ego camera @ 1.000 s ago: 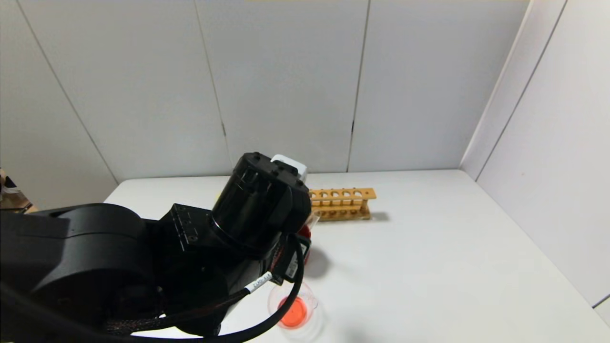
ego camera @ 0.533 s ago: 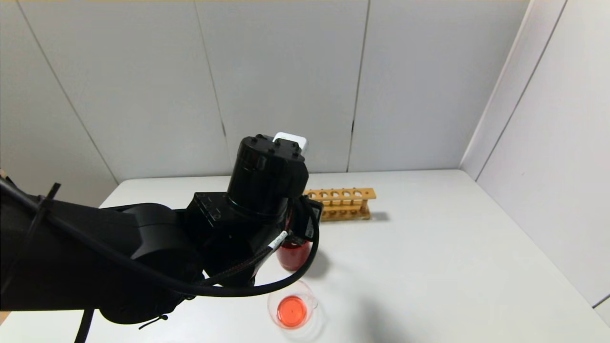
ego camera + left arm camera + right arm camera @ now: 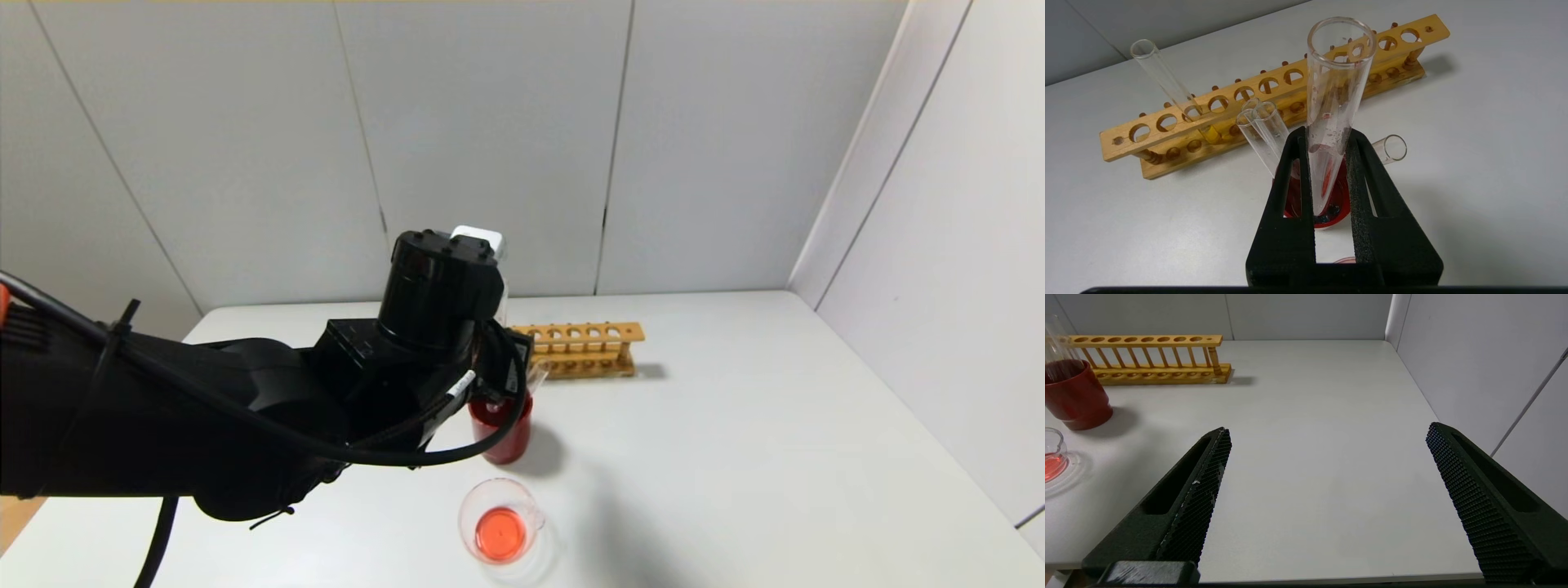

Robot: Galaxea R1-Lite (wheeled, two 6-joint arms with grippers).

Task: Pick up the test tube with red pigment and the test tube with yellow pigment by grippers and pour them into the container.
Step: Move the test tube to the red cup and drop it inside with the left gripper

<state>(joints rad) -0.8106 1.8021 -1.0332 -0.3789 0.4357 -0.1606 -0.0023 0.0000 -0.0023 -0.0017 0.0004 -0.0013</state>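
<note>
Fingers of left gripper clamped on emptied test tube with red pigment, held upright just above red cup; moved level, not yet released; container near cup; right gripper idle, spread

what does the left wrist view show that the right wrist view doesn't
Only the left wrist view: the left pincer shut on the test tube with red pigment, now nearly drained and held over the red cup; the test tube with yellow pigment standing in the rack; three clear tubes leaning in the cup.

Only the right wrist view: the right pincer, open and idle above bare table; the container with red liquid.

Both: the wooden rack and the cup.
</note>
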